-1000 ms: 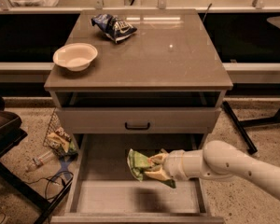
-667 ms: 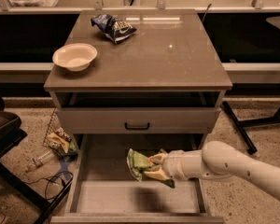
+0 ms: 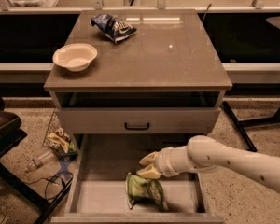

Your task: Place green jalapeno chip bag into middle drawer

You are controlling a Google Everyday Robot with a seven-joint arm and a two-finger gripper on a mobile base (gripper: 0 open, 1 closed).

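The green jalapeno chip bag is a crumpled light-green bag lying on the pale floor of the middle drawer, near its front edge. The drawer is pulled out wide below the cabinet. My gripper comes in from the right on a white arm and hovers just above and behind the bag. Its fingers stand apart and hold nothing.
A cream bowl and a dark blue chip bag sit on the cabinet top. Above the open drawer is a shut grey drawer front with a black handle. Litter and cables lie on the floor at left, beside a dark chair.
The gripper held the green bag above the drawer floor before. Now the bag has dropped onto the floor toward the front, and the gripper has let go.
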